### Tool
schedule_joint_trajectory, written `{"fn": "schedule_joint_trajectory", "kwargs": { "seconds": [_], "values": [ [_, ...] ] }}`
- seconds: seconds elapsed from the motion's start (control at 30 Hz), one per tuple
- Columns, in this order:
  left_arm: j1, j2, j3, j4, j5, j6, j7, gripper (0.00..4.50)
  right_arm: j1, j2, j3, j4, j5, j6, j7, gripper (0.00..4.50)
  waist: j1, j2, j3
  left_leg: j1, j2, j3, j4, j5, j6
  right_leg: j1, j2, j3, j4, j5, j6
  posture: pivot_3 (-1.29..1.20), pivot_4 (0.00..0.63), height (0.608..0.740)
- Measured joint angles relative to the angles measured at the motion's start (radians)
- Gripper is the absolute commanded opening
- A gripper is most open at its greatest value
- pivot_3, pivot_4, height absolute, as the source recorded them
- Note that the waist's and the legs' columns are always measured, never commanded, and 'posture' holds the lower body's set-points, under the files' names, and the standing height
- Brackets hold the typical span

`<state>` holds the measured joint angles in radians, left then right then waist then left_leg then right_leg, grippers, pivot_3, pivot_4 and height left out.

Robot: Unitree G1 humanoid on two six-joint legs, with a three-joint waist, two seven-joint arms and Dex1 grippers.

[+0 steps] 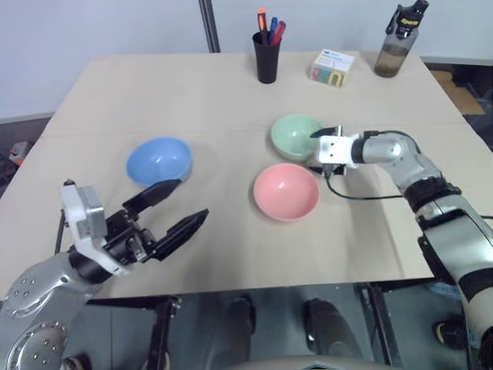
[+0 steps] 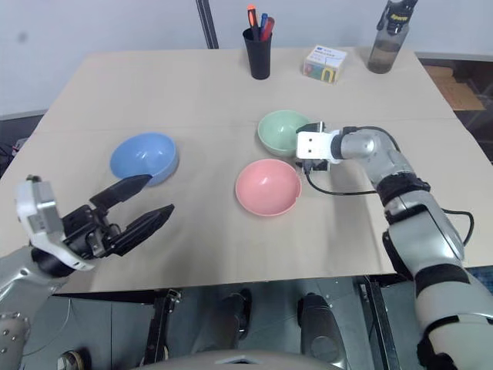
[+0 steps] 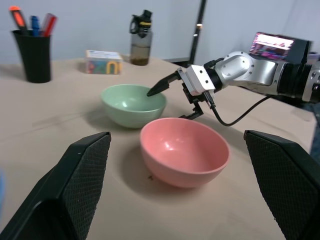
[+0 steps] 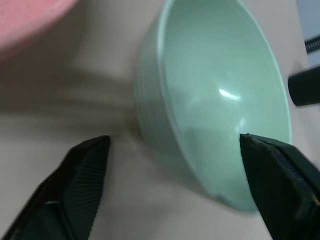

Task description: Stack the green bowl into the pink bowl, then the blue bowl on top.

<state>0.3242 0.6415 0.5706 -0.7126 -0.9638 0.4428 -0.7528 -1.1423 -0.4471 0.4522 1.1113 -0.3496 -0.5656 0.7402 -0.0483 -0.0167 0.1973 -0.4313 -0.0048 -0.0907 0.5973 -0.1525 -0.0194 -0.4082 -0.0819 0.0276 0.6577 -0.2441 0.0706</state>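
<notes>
The green bowl [image 1: 295, 136] stands upright right of the table's centre, with the pink bowl [image 1: 286, 191] just in front of it and apart from it. Further left sits the blue bowl [image 1: 159, 160]. My right gripper [image 1: 313, 150] is open astride the green bowl's right rim [image 4: 165, 100], with one finger [image 3: 156, 89] above the inside and the other outside the wall. Neither finger visibly presses the bowl. My left gripper [image 1: 192, 198] hangs open and empty over the table's front left, just in front of the blue bowl.
At the back of the table [image 1: 115, 100] stand a black pen cup [image 1: 267, 58], a small card box [image 1: 331, 67] and a dark bottle [image 1: 399, 40]. A black cable [image 1: 362, 196] loops from my right wrist onto the table beside the pink bowl.
</notes>
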Motion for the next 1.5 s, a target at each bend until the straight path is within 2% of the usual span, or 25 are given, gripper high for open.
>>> {"fn": "schedule_joint_trajectory", "kwargs": {
  "seconds": [0.03, 0.07, 0.1, 0.17, 0.2, 0.23, 0.27, 0.5, 0.6, 0.67, 0.77, 0.9, 0.97, 1.0, 1.1, 1.13, 1.2, 1.3, 1.37, 1.4, 1.5],
  "values": [
    [0.01, -0.003, 0.007, -0.008, 0.0, -0.003, 0.005, 4.5, -0.012, 0.01, 0.002, 0.025, -0.012, -0.015, -0.008, 2.43, 0.001, 0.0, 0.0, 0.0, 0.0, 0.0, 0.0, 0.0, 0.0, 0.0, 0.0, 0.0, 0.001, 0.0, -0.001, 0.0, 0.15, 0.74],
    [0.027, -0.007, 0.014, -0.024, 0.0, -0.011, 0.017, 4.5, -0.025, 0.025, 0.003, 0.06, -0.03, -0.038, -0.012, 1.82, 0.006, 0.0, 0.0, 0.0, 0.0, 0.0, 0.0, 0.0, -0.001, 0.0, 0.0, 0.0, 0.001, 0.0, -0.001, 0.0, 0.15, 0.74],
    [0.032, -0.008, 0.016, -0.028, -0.001, -0.013, 0.019, 4.5, -0.027, 0.03, 0.002, 0.07, -0.033, -0.047, -0.012, 1.69, 0.007, 0.0, 0.0, 0.0, 0.0, 0.0, 0.001, 0.001, -0.001, 0.0, 0.0, 0.0, 0.001, 0.0, -0.001, 0.0, 0.15, 0.74],
    [0.04, -0.011, 0.016, -0.033, 0.0, -0.016, 0.023, 4.5, -0.028, 0.036, 0.002, 0.089, -0.039, -0.058, -0.01, 1.1, 0.007, 0.0, 0.0, 0.0, 0.0, 0.0, 0.001, 0.001, -0.001, 0.0, 0.0, 0.0, 0.001, 0.0, -0.001, 0.0, 0.15, 0.74],
    [0.043, -0.012, 0.016, -0.035, 0.0, -0.016, 0.026, 4.5, -0.028, 0.037, 0.002, 0.096, -0.043, -0.064, -0.007, 1.01, 0.006, 0.0, 0.0, 0.0, 0.0, 0.0, 0.001, 0.001, -0.001, 0.0, 0.0, 0.0, 0.001, 0.0, -0.001, 0.0, 0.15, 0.74],
    [0.045, -0.012, 0.016, -0.038, 0.0, -0.017, 0.03, 4.5, -0.029, 0.039, 0.002, 0.105, -0.045, -0.07, -0.004, 0.33, 0.006, 0.0, 0.0, 0.001, 0.0, 0.0, 0.001, 0.001, -0.001, 0.0, 0.0, 0.0, 0.002, 0.0, -0.001, 0.0, 0.15, 0.74],
    [0.048, -0.012, 0.016, -0.042, 0.0, -0.02, 0.032, 4.5, -0.032, 0.04, 0.001, 0.116, -0.046, -0.072, 0.003, 0.05, 0.005, 0.0, 0.0, 0.001, 0.0, 0.0, 0.001, 0.001, -0.001, 0.0, 0.0, 0.0, 0.002, 0.0, -0.001, 0.0, 0.15, 0.74],
    [0.031, -0.011, 0.007, -0.044, 0.015, -0.037, 0.041, 4.5, -0.041, 0.034, -0.029, 0.118, -0.038, -0.083, 0.052, 0.02, 0.003, 0.0, 0.0, 0.001, 0.001, 0.0, 0.001, 0.001, -0.001, 0.0, 0.001, 0.001, 0.003, 0.0, -0.001, 0.0, 0.15, 0.74],
    [0.018, -0.011, -0.005, -0.039, 0.05, -0.038, 0.06, 4.5, -0.039, 0.015, -0.08, 0.077, 0.037, -0.071, 0.152, 0.02, 0.005, 0.001, 0.001, 0.001, 0.001, 0.0, 0.001, 0.001, -0.001, 0.0, 0.001, 0.001, 0.003, 0.0, -0.001, 0.0, 0.15, 0.74],
    [-0.001, -0.009, -0.024, -0.027, 0.081, -0.038, 0.077, 4.5, -0.026, -0.005, -0.142, -0.037, 0.153, -0.029, 0.297, 0.02, 0.005, 0.001, 0.001, 0.001, 0.001, -0.001, 0.001, 0.001, -0.001, 0.0, 0.002, 0.001, 0.003, 0.001, 0.002, 0.0, 0.15, 0.74],
    [-0.014, -0.006, -0.038, -0.011, 0.117, -0.038, 0.09, 4.5, 0.109, -0.069, -0.205, -0.427, 0.366, 0.195, 0.499, 0.02, 0.01, 0.001, 0.0, 0.001, 0.001, -0.002, 0.001, 0.001, -0.001, 0.001, 0.002, 0.0, 0.003, 0.002, 0.003, 0.0, 0.15, 0.74],
    [-0.032, -0.004, -0.061, 0.012, 0.139, -0.038, 0.092, 4.5, 0.312, -0.123, -0.192, -0.86, 0.511, 0.499, 0.6, 0.02, 0.01, 0.001, 0.001, 0.001, 0.001, -0.002, 0.001, 0.0, -0.001, 0.0, 0.002, 0.0, 0.003, 0.0, 0.001, 0.0, 0.15, 0.74],
    [-0.045, -0.001, -0.072, 0.024, 0.145, -0.037, 0.088, 4.5, 0.354, -0.135, -0.183, -0.948, 0.519, 0.576, 0.604, 0.02, 0.008, 0.001, 0.001, 0.001, 0.001, -0.001, 0.001, 0.001, -0.001, 0.0, 0.002, 0.0, 0.003, 0.0, 0.0, 0.0, 0.15, 0.74],
    [-0.057, 0.003, -0.073, 0.031, 0.147, -0.037, 0.085, 4.5, 0.379, -0.14, -0.177, -0.999, 0.52, 0.617, 0.603, 0.77, 0.008, 0.001, 0.0, 0.002, 0.002, -0.001, 0.002, 0.001, -0.001, 0.0, 0.002, 0.0, 0.004, 0.0, 0.0, 0.0, 0.15, 0.74],
    [-0.088, 0.015, -0.073, 0.047, 0.15, -0.035, 0.082, 4.5, 0.413, -0.138, -0.156, -1.079, 0.521, 0.684, 0.593, 1.93, 0.007, 0.001, 0.0, 0.002, 0.003, -0.001, 0.003, 0.001, -0.001, 0.0, 0.003, 0.0, 0.004, -0.001, 0.001, 0.0, 0.15, 0.74],
    [-0.097, 0.027, -0.075, 0.058, 0.159, -0.032, 0.082, 4.5, 0.424, -0.135, -0.144, -1.096, 0.513, 0.698, 0.58, 2.63, 0.008, 0.001, 0.0, 0.002, 0.003, -0.001, 0.003, 0.001, -0.001, 0.0, 0.003, 0.0, 0.004, -0.001, 0.0, 0.0, 0.15, 0.74],
    [-0.107, 0.031, -0.081, 0.066, 0.17, -0.026, 0.089, 4.5, 0.432, -0.134, -0.141, -1.098, 0.508, 0.706, 0.571, 3.15, 0.009, 0.001, 0.0, 0.001, 0.003, -0.001, 0.003, 0.001, -0.001, 0.0, 0.003, 0.0, 0.004, 0.0, -0.001, 0.0, 0.15, 0.74],
    [-0.154, 0.036, -0.097, 0.079, 0.195, 0.001, 0.138, 4.5, 0.432, -0.127, -0.146, -1.109, 0.507, 0.735, 0.538, 4.38, 0.011, 0.001, 0.0, 0.0, 0.003, -0.001, 0.003, 0.001, -0.001, 0.0, 0.003, 0.0, 0.003, 0.001, -0.002, 0.0, 0.15, 0.74],
    [-0.189, 0.066, -0.122, 0.073, 0.328, 0.047, 0.269, 4.5, 0.439, -0.096, -0.201, -1.168, 0.561, 0.807, 0.469, 4.45, 0.011, 0.0, 0.0, 0.0, 0.003, -0.001, 0.003, 0.001, -0.001, 0.0, 0.003, 0.0, 0.004, 0.002, 0.001, 0.0, 0.15, 0.74],
    [-0.194, 0.07, -0.124, 0.073, 0.349, 0.055, 0.288, 4.5, 0.439, -0.093, -0.213, -1.18, 0.571, 0.817, 0.46, 4.45, 0.011, 0.001, 0.0, 0.0, 0.003, -0.001, 0.003, 0.001, -0.001, 0.0, 0.003, 0.0, 0.004, 0.002, 0.001, 0.0, 0.15, 0.74],
    [-0.284, 0.156, -0.202, 0.063, 0.478, 0.228, 0.437, 4.5, 0.475, -0.1, -0.301, -1.288, 0.665, 0.907, 0.407, 4.45, 0.019, -0.001, 0.0, 0.0, 0.003, -0.003, 0.003, 0.001, -0.001, 0.0, 0.004, -0.001, 0.004, 0.003, 0.002, 0.0, 0.15, 0.74]
  ]
}}
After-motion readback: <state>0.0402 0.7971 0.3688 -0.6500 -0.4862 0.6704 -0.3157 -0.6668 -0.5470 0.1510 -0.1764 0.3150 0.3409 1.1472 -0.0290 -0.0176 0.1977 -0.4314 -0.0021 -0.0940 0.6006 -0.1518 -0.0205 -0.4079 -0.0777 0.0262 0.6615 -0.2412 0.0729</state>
